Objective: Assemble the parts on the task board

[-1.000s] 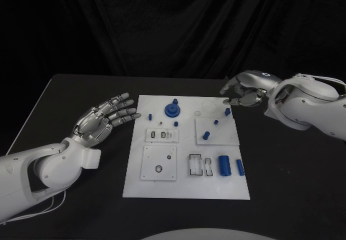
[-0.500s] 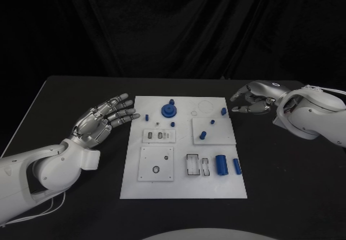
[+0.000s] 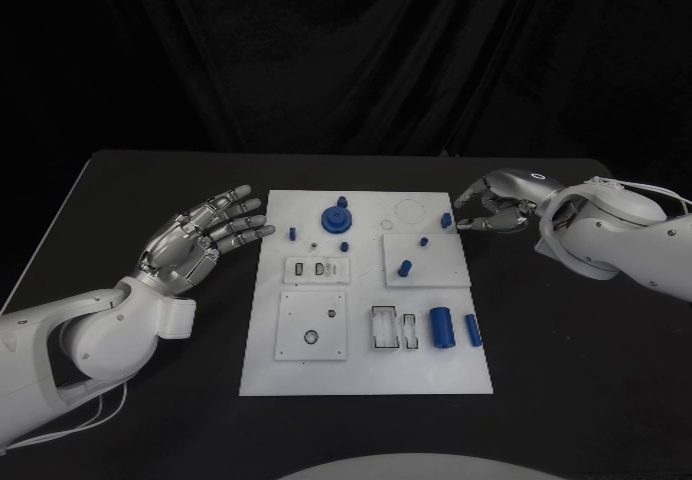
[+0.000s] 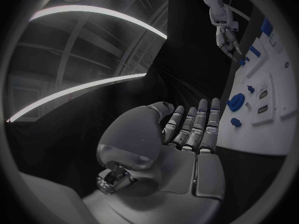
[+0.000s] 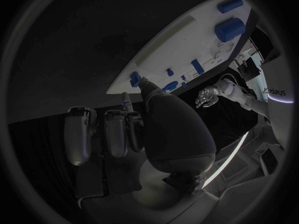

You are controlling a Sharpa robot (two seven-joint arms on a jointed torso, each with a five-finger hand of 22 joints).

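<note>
1. The task board (image 3: 368, 375) lies flat mid-surface (image 3: 130, 200), with blue parts (image 3: 336, 217) scattered across it.
2. The left hand (image 3: 199, 240) hovers just off the board's left edge, fingers spread wide and holding nothing.
3. The right hand (image 3: 490, 205) is at the board's far right corner, fingers curled right by a small blue peg (image 3: 446, 219); can't tell if it's gripping it.

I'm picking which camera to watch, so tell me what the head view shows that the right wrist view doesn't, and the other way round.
Head view alone: the whole white task board on the black table, with its square plates, the two blue cylinders near the front, and the open left hand beside the board up close.

Right wrist view alone: the underside of the right hand, fingers curled, one fingertip reaching the small blue peg at the board's edge.

Both: the board, its blue parts, the peg by the right hand, and the left hand.
</note>
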